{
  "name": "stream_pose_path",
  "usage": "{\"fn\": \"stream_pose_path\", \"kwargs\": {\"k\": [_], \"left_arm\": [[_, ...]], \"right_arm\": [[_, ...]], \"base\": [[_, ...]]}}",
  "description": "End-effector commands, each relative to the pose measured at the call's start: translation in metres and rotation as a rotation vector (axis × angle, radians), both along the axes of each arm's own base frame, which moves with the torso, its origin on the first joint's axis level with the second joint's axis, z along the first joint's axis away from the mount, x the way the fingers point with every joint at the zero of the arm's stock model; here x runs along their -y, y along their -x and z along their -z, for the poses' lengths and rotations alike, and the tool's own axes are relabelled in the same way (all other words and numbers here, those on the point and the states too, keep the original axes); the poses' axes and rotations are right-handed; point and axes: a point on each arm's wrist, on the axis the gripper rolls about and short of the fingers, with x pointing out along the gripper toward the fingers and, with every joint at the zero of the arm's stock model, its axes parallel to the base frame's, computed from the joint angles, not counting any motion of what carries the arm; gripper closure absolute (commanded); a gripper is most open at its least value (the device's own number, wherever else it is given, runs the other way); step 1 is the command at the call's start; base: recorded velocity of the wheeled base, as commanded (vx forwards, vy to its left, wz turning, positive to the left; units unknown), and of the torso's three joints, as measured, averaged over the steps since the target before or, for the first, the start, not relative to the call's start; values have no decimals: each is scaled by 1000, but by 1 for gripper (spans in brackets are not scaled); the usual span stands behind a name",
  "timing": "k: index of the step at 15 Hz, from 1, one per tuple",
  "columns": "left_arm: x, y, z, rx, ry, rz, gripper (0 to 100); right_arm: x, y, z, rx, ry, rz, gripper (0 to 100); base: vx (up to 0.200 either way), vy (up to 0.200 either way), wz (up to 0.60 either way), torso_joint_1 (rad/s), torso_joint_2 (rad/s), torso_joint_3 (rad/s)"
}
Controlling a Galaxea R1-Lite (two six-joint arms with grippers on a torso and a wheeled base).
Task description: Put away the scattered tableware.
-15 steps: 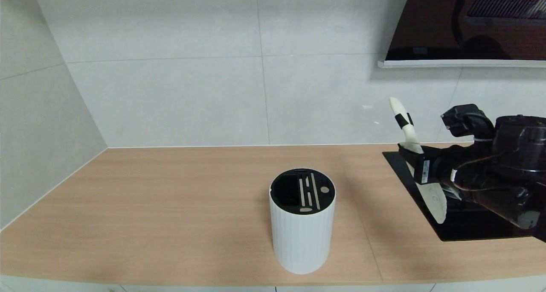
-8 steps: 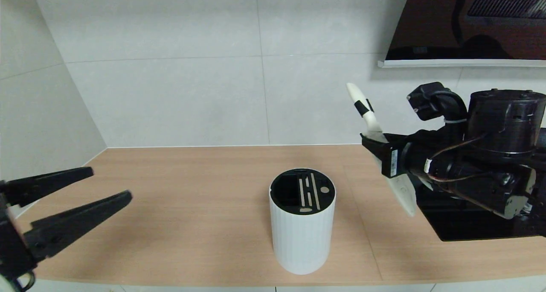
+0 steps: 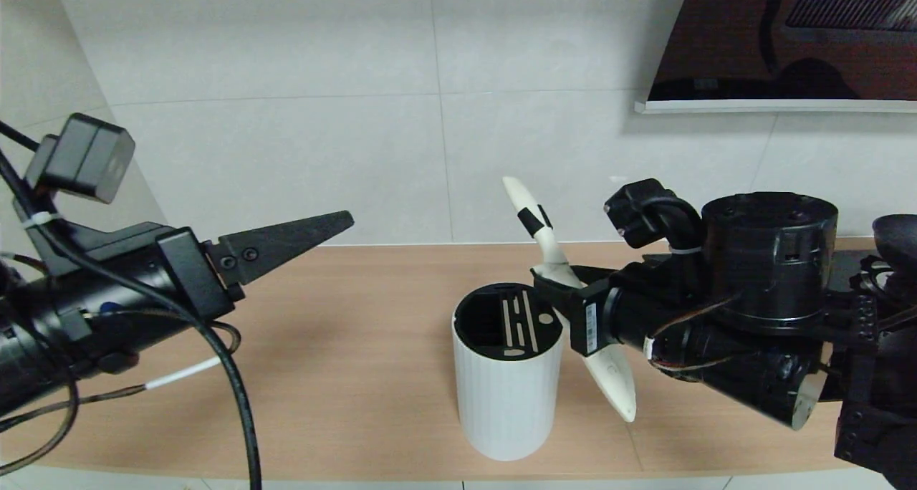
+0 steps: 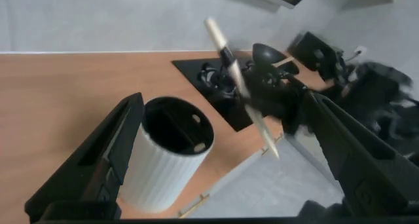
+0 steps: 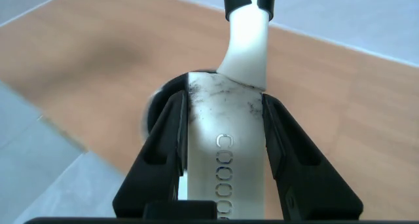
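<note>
A white ribbed cylinder holder (image 3: 506, 390) with a black slotted top stands near the counter's front edge, also seen as holder (image 4: 167, 152). My right gripper (image 3: 566, 296) is shut on a white knife (image 3: 609, 375) with a black band on its handle. The knife hangs tilted just right of the holder's rim, blade pointing down, handle up. In the right wrist view the knife (image 5: 229, 145) sits between the fingers (image 5: 163, 152), above the holder (image 5: 154, 116). My left gripper (image 3: 337, 221) hovers open to the left of the holder, its fingers (image 4: 98, 165) spread wide.
The wooden counter (image 3: 344, 311) meets tiled walls at the back and left. A black cooktop (image 4: 196, 70) lies at the right, mostly behind my right arm. A dark range hood (image 3: 788, 39) hangs at the upper right. Bare counter lies left of the holder.
My right arm has carried the knife leftward from over the cooktop to beside the holder. My left arm has come in from the left and risen, pointing toward the holder.
</note>
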Motion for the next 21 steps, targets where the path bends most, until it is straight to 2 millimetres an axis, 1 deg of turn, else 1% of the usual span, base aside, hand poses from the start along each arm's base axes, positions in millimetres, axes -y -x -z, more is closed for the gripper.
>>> {"fn": "stream_pose_path", "kwargs": {"k": [1,2,4,6,8,10,11,13,14,15,18,21], "left_arm": [[16,-16,30,-75,-24,47,0],[24,-11,30,-69,-11,93,0],[34,-6,28,-94,19,144,0],[46,-5,32,-178,64,196,0],[56,-8,44,-223,60,221,0],[61,-13,59,-233,55,226,0],[68,-17,72,-223,55,244,0],[82,-22,85,-183,76,272,0],[85,-27,89,-168,88,255,0],[86,-29,90,-169,96,244,0],[89,-35,79,-190,186,193,0],[90,-40,73,-167,214,134,0]], "right_arm": [[-14,15,10,-25,21,-50,100],[-15,19,14,-32,31,-64,100],[-16,19,13,-30,26,-65,100],[-19,24,13,-31,23,-86,100],[-23,29,14,-41,12,-104,100],[-26,32,12,-47,-6,-117,100],[-29,36,12,-46,-12,-134,100],[-32,39,13,-46,-14,-146,100],[-33,39,13,-42,-20,-147,100],[-33,39,13,-38,-22,-148,100],[-33,40,15,-35,-21,-151,100],[-34,45,18,-43,-10,-167,100]], "base": [[0,0,0,0,0,0],[0,0,0,0,0,0],[0,0,0,0,0,0],[0,0,0,0,0,0],[0,0,0,0,0,0],[0,0,0,0,0,0],[0,0,0,0,0,0],[0,0,0,0,0,0],[0,0,0,0,0,0],[0,0,0,0,0,0],[0,0,0,0,0,0],[0,0,0,0,0,0]]}}
